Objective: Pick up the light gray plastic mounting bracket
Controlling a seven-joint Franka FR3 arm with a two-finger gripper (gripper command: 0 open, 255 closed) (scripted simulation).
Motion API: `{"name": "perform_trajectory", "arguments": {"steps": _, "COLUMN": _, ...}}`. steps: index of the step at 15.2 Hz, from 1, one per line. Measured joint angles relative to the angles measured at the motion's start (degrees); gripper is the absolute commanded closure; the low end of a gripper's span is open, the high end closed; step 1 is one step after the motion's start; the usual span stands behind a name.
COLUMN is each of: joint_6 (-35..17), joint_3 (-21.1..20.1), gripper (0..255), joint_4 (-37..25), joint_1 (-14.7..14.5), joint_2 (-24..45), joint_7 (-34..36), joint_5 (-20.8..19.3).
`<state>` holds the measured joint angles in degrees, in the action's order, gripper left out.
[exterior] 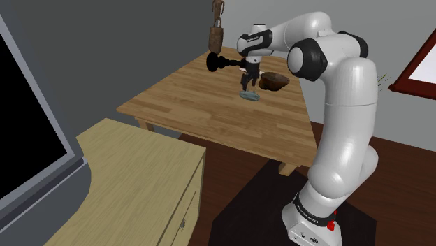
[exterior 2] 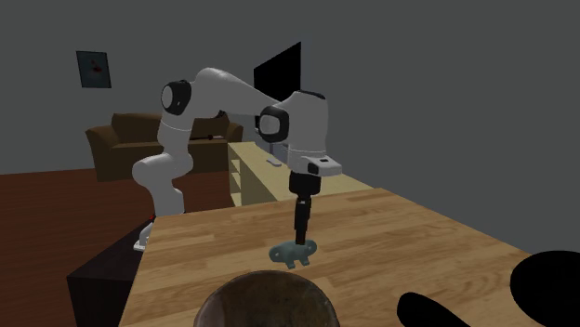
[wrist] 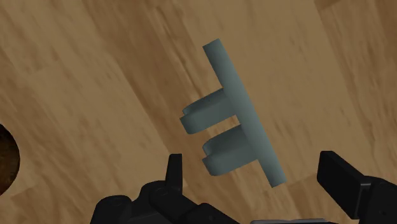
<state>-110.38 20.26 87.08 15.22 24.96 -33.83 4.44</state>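
The claw point(wrist: 250, 167) hangs spread above the grey-blue mounting bracket point(wrist: 240, 108) on the wooden counter point(wrist: 95, 76). The step in hand appears to be the approach. Next move: descend, straddle the plate, close.

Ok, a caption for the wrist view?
Open tool above the grey-blue bracket on the wooden table, not touching it.
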Motion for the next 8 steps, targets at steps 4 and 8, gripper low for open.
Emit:
{"name": "perform_trajectory", "arguments": {"steps": 4, "joint_6": -2.38, "joint_3": -0.16, "gripper": 0, "joint_4": 1.43, "joint_1": 0.13, "joint_2": 0.98, "joint_7": -0.18, "joint_5": 0.33}}
{"name": "perform_trajectory", "arguments": {"steps": 8, "joint_6": -4.45, "joint_3": -0.31, "gripper": 255, "joint_4": 2.58, "joint_1": 0.28, "joint_2": 1.94, "joint_7": -0.35, "joint_5": 0.66}}
